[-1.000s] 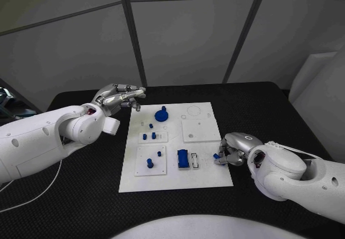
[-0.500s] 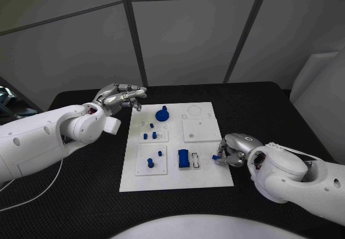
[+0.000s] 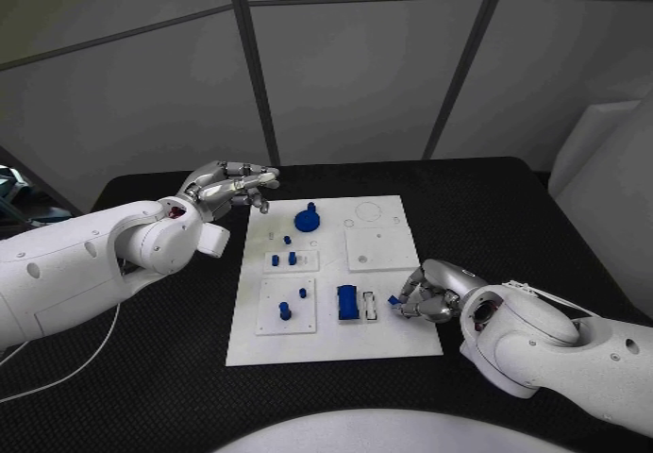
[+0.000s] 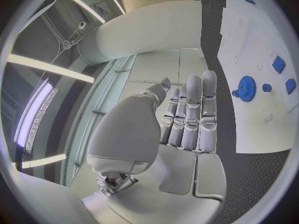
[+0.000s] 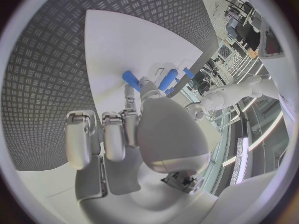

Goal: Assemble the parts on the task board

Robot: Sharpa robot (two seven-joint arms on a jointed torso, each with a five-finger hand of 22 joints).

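**Right hand brings a small blue part in over the task board's right edge**

At the near right of the black table (image 3: 544, 203), the right hand (image 3: 425, 293) hangs over the right edge of the white task board (image 3: 333, 340), its fingers curled in and pinching a small blue part (image 3: 393, 300) at their tips. The right wrist view shows that part (image 5: 131, 77) just beyond the fingers, low over the white plate. Just beside it, towards the board's middle, a blue block (image 3: 347, 302) stands next to a narrow white slot, unobstructed. Left of that, a small plate (image 3: 286, 304) carries blue pegs. Further back sit more small blue pieces (image 3: 282, 257), then a blue gear (image 3: 307, 220) near the far edge. Off the board's far left corner, the left hand (image 3: 231, 184) hovers over the table, fingers loosely curled and apart, holding nothing.
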